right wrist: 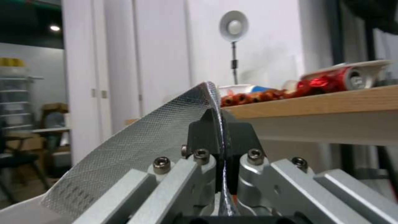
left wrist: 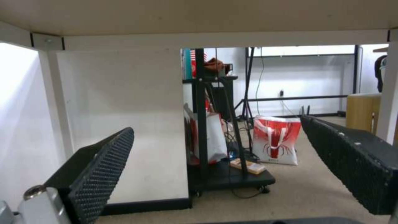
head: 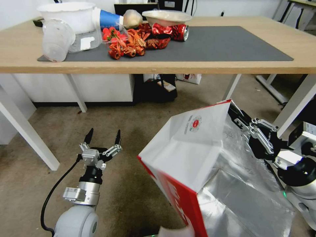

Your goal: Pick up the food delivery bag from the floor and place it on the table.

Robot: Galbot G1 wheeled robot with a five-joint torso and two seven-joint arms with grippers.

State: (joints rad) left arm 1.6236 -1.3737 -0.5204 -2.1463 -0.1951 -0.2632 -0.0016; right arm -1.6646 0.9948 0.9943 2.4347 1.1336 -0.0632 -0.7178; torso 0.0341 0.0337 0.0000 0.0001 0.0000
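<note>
Large white food delivery bag with red side panels and silver foil lining [head: 194,148] hangs tilted, mouth open toward the robot, off the beige-brown carpet floor [head: 131,131], below and in front of the light-wood desk [head: 19,56]. Right gripper [head: 237,116]: jaws clenched on the foil-lined rim at the bag's far top edge. Left gripper [head: 102,135]: jaws released, low beside the bag, holding nothing.

Judgement: raise until the bag's base clears the desk edge, then move forward slowly; thin rim pinch may slip. Aim for bare dark grey mat [head: 230,46], right of the red food clutter [head: 138,41].
</note>
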